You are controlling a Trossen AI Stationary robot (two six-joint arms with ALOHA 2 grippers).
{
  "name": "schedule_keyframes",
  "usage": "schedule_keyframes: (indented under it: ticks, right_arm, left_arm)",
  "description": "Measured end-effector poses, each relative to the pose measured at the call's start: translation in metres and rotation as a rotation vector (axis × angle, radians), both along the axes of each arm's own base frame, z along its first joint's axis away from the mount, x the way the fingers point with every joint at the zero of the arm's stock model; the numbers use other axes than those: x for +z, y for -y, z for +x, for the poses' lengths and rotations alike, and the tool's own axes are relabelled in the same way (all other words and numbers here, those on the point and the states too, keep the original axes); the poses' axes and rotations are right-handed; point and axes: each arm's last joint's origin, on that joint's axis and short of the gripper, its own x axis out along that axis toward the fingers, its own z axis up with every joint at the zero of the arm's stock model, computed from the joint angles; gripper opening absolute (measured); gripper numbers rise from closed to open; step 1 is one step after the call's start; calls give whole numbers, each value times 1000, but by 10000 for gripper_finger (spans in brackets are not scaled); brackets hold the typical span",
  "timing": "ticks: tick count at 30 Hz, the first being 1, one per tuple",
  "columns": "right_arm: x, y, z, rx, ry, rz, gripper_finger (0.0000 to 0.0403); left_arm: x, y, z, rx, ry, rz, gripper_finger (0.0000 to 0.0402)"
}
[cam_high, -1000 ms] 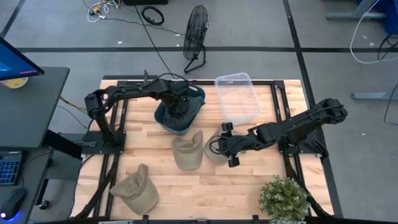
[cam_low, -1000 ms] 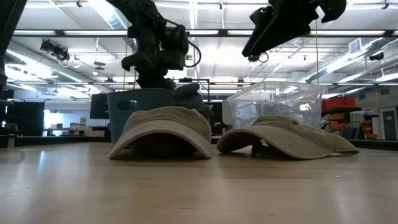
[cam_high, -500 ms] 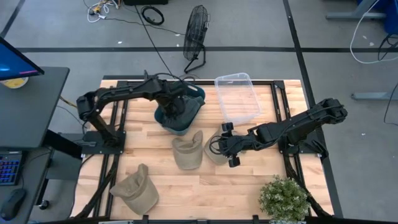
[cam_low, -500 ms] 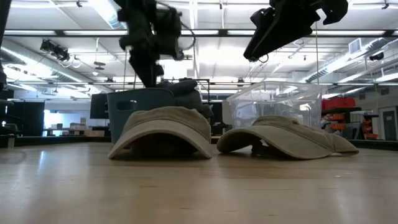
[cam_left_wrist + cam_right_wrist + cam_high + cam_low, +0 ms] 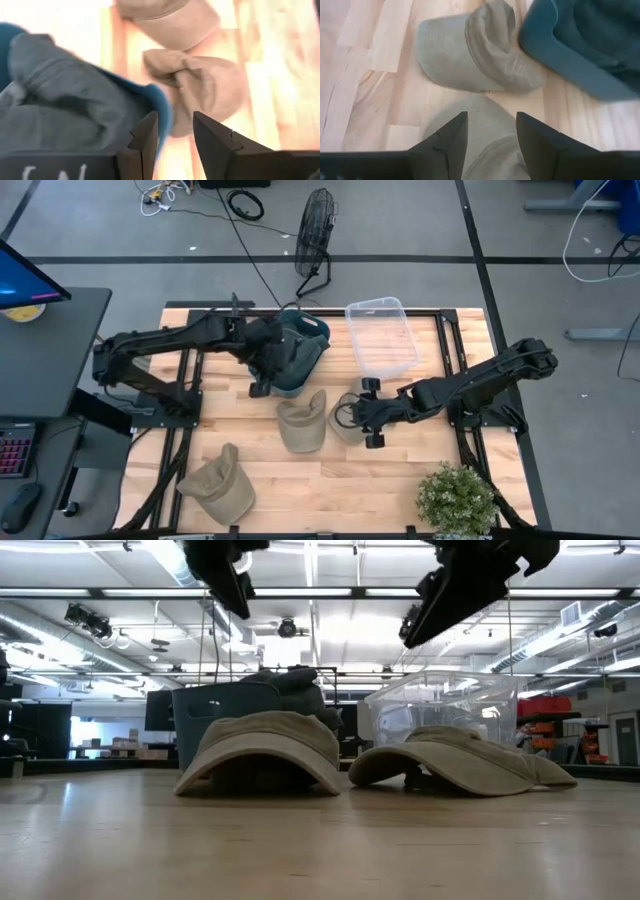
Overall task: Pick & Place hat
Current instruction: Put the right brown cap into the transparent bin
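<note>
Right gripper (image 5: 368,412) released, poised directly above tan cap (image 5: 345,420), beside blue bin (image 5: 312,352). Cap flat on tabletop (image 5: 400,470), bill pointing away from bin. Left gripper (image 5: 262,368) released, empty, at bin edge; right arm nearer.

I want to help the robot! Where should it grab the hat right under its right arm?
Best guess: from straight above. The hat lies flat on the table, and the right tool hangs open over it. Pinching the soft crown, which bulges up, should work better than the thin brim against the wood.
</note>
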Motion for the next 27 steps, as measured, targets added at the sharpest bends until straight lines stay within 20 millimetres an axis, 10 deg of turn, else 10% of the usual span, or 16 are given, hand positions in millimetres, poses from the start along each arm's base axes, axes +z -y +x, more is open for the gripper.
schedule_keyframes:
  ticks: [20, 27]
  right_arm:
    - [-10, 1, -2, -149, -62, 84, 171]
    - [-11, 1, -3, -193, -70, 112, 171]
  left_arm:
    - [31, 68, -29, -179, 185, 39, 86]
    - [-17, 72, -45, -138, 361, 26, 79]
